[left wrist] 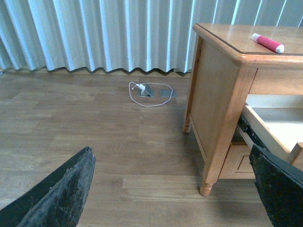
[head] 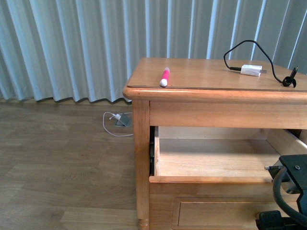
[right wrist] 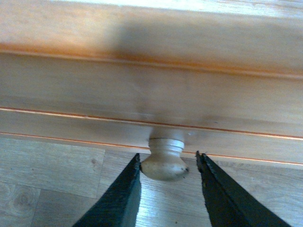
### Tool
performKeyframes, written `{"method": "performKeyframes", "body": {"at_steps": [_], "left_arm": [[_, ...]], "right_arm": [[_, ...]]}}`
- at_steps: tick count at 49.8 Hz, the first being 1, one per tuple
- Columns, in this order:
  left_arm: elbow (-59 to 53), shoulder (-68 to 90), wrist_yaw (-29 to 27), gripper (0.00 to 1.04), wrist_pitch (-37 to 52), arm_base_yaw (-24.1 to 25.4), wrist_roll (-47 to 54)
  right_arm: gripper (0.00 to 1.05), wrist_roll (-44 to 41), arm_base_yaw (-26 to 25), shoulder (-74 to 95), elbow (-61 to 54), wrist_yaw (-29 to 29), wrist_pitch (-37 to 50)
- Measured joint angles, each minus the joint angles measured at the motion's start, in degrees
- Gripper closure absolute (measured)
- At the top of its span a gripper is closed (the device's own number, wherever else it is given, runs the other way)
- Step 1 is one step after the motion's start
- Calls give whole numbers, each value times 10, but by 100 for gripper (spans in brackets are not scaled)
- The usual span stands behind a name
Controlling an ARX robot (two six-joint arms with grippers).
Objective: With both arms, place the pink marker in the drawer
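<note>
The pink marker [head: 165, 76] lies on the wooden table top [head: 201, 72] near its front left corner, white cap toward the edge; the left wrist view also shows the marker [left wrist: 267, 42]. Below it the drawer [head: 211, 179] stands pulled out, its light interior bare. My right gripper [right wrist: 168, 155] is open, its fingers [right wrist: 120, 198] on either side of the round pale knob [right wrist: 164, 161] with a small gap on one side. Only part of the right arm [head: 292, 191] shows in the front view. My left gripper [left wrist: 173, 189] hangs open and holds nothing over the floor, left of the table.
A white charger block [head: 251, 70] with a black cable [head: 249, 45] lies at the table's back right. On the floor by the curtain are a white cable and a grey socket [head: 122, 120]. The table's leg [left wrist: 208, 184] stands close to the left gripper.
</note>
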Motion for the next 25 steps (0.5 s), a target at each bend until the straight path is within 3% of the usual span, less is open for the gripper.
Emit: {"method": "performKeyframes", "body": {"at_steps": [15, 25], "left_arm": [[0, 0, 0, 6, 0, 0, 0], [0, 0, 0, 6, 0, 0, 0]], "right_arm": [[10, 24, -12, -155, -32, -36, -118], [8, 26, -33, -298, -39, -76, -218]]}}
